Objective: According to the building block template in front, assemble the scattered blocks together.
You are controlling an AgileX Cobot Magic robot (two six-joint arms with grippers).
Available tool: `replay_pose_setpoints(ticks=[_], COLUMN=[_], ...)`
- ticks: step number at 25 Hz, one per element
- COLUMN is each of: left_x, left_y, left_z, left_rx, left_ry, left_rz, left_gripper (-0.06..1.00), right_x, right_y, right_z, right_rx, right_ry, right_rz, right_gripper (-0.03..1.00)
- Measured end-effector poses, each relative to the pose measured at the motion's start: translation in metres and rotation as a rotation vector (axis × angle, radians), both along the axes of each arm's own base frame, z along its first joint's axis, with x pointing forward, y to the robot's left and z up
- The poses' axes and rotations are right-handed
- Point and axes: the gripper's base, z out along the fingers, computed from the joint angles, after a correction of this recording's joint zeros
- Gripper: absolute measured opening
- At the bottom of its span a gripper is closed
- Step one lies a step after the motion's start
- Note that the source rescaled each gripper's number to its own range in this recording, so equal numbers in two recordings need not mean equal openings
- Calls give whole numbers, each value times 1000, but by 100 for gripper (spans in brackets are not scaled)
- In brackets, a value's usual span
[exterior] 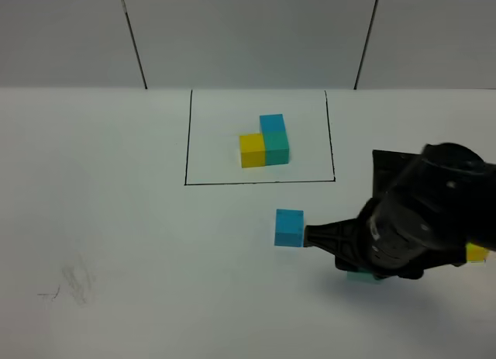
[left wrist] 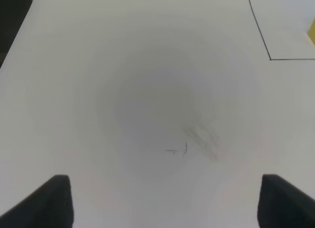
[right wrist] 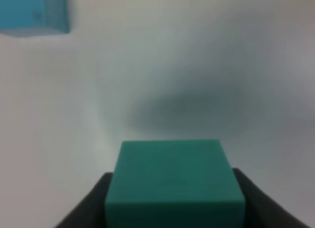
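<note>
table (exterior: 116,243): white and flat, with a few faint pencil marks (left wrist: 184,149) on the left part.
right arm (exterior: 418,227): the big black body low on the right side of the high view (it hides much of what is under it).
rectangle (exterior: 188,142): a thin black outline at the far side of the table, with the template inside it.
template (exterior: 264,142): three joined cubes in an L. The yellow one touches the green one, and the blue one is at the far side of the green. We cannot tell if the blue one lies behind or on top.
left gripper (left wrist: 162,203): the jaws stand wide apart with nothing between them, above bare table near the pencil marks.
right gripper (right wrist: 174,208): partly closed, with one dark finger at each side of the green cube.
blue cube (exterior: 289,227): free on the table, in front of the rectangle, just beside the front tip of the right arm.
green cube (right wrist: 174,176): held in the right gripper. We cannot tell if it is lifted or resting on the table.
yellow cube (exterior: 477,253): mostly hidden behind the right arm, at the right edge.
risk 1: we think the held cube may push the blue cube away if it arrives too low.
risk 2: the wide arm body may sweep the yellow cube, since it is so near.
risk 3: the green cube may turn in the hold and then sit crooked against its neighbour.
</note>
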Motion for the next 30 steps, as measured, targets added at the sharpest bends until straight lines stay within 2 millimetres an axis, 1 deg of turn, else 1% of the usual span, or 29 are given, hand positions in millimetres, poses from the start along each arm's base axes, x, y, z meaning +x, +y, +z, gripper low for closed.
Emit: replay_pose_setpoints(ticks=[3,6,10,14,20,23,30], left_x=[0,0,0,0,0,0,0], left_y=[0,0,0,0,0,0,0], left_z=[0,0,0,0,0,0,0], left_rx=[0,0,0,0,0,0,0], left_ry=[0,0,0,0,0,0,0], left_rz=[0,0,0,0,0,0,0], left_gripper=[71,71,71,71,71,71,71], right_x=[19,33,40,39,38,39,45], right_y=[17,33,56,73,88,90,96], right_z=[-5,-16,-31,-41,-50,-56,-61], right_rx=[-27,-42,-76,-83,-52,-44,-53], right_ry=[51,77,65,59,27,25,34], right_rz=[-34,-37,11,29,91,99,94], right_gripper=[29,29,29,29,29,29,29])
